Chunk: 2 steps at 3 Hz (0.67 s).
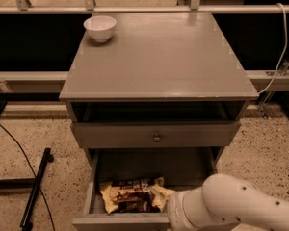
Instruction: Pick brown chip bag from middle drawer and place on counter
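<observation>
The grey counter [159, 61] carries a white bowl [100, 28] at its far left corner. Below it, the middle drawer [154, 170] stands pulled out, with the brown chip bag [132, 196] lying on its floor toward the front. The gripper [176, 211], on a white arm, sits at the drawer's front right, just beside the bag.

White arm [231, 207], one pincer finger visible, covers middle drawer [90, 198]'s right front; its rear lies bare.
</observation>
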### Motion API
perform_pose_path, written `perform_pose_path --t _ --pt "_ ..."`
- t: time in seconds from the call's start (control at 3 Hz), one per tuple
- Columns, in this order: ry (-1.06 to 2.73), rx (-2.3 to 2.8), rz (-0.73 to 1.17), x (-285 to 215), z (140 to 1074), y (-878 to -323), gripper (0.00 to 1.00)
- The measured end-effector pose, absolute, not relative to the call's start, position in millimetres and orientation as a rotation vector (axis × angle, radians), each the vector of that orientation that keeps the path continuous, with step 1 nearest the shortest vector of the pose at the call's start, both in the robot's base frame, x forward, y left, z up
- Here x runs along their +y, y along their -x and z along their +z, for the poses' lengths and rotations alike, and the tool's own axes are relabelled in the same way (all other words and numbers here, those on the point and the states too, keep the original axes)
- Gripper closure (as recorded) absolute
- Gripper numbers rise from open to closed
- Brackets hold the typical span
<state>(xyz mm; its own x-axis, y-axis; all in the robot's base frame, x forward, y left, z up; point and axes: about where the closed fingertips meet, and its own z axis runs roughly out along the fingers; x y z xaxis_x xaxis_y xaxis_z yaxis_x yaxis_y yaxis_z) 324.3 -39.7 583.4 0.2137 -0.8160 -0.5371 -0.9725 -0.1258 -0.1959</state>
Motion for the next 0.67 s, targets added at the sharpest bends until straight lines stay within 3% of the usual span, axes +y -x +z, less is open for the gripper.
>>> perform_pose_path --t 0.67 --pt "1.926 1.649 0.388 -47 513 -495 0.00"
